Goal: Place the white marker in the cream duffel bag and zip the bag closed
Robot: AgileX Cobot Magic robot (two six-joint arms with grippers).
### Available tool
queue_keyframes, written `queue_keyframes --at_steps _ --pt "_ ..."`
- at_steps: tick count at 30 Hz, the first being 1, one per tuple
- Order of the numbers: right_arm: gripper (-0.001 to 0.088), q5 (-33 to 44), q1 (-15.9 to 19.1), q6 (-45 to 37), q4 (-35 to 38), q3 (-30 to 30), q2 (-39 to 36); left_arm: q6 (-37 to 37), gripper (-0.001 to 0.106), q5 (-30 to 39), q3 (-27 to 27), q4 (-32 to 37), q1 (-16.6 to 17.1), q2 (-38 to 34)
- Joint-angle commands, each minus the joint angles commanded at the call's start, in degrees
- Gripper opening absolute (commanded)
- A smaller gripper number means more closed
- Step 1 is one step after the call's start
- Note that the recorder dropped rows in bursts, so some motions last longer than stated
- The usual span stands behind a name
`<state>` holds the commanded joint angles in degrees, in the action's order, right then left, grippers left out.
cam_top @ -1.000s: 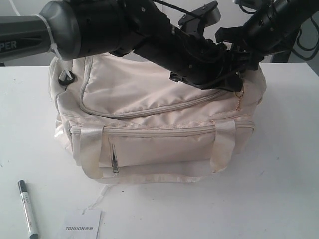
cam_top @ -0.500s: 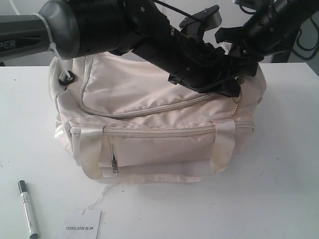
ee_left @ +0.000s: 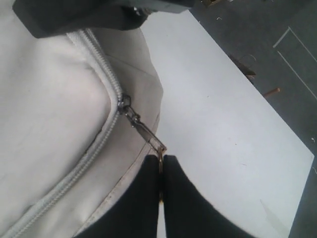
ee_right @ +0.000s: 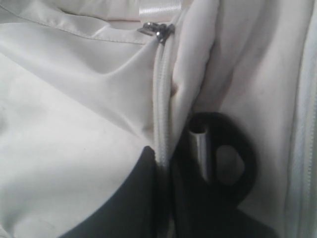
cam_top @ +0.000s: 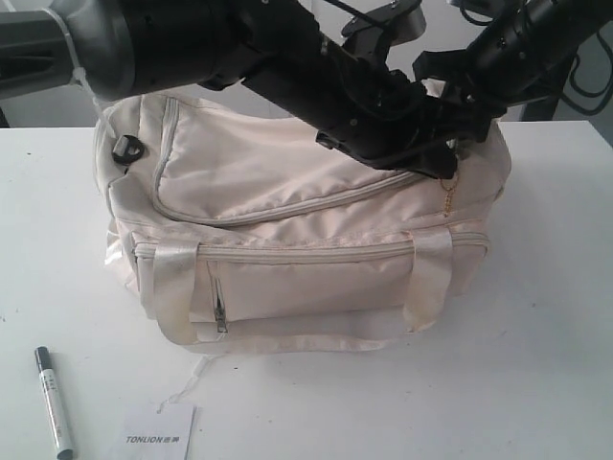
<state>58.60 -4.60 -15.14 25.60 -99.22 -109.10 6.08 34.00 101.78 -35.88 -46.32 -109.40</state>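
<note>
Table (cam_top: 536, 364) is carrying everything. Cream duffel bag (cam_top: 287, 182) is sitting mid-table with its front pocket facing the exterior camera. You're reaching both arms over its right end. Right gripper (ee_right: 164, 158) is clamping a fold of bag fabric right on the zipper seam, just beside the black end ring (ee_right: 237, 158). Left gripper (ee_left: 161, 166) is pinching the zip pull (ee_left: 143, 131), fingers pressed together on it, with the pull stretching straight out from the slider. Top zipper (cam_top: 287, 216) is looking closed along the stretch you can see. Card (cam_top: 159, 433) marked TONLION is lying at the front-left of the table. White marker (cam_top: 54, 402) is lying just left of that card, on the table, outside the bag and well apart from it.
</note>
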Motion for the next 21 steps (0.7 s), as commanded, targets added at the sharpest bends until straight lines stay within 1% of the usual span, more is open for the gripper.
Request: queue_keyframes --at_steps 6,11,16,21 --pt "0.0000 0.0 0.0 0.0 0.0 0.0 0.0 0.0 0.000 2.1 0.0 1.0 0.0 0.3" --pt "0.0000 0.0 0.0 0.0 0.0 0.0 0.0 0.0 0.000 3.3 0.0 3.2 0.0 0.7" --pt "0.0000 0.0 0.0 0.0 0.0 0.0 0.0 -0.3 0.000 3.5 0.0 3.4 0.0 1.0" --pt "0.0000 0.0 0.0 0.0 0.0 0.0 0.0 -0.1 0.000 5.4 0.0 3.8 0.0 1.0"
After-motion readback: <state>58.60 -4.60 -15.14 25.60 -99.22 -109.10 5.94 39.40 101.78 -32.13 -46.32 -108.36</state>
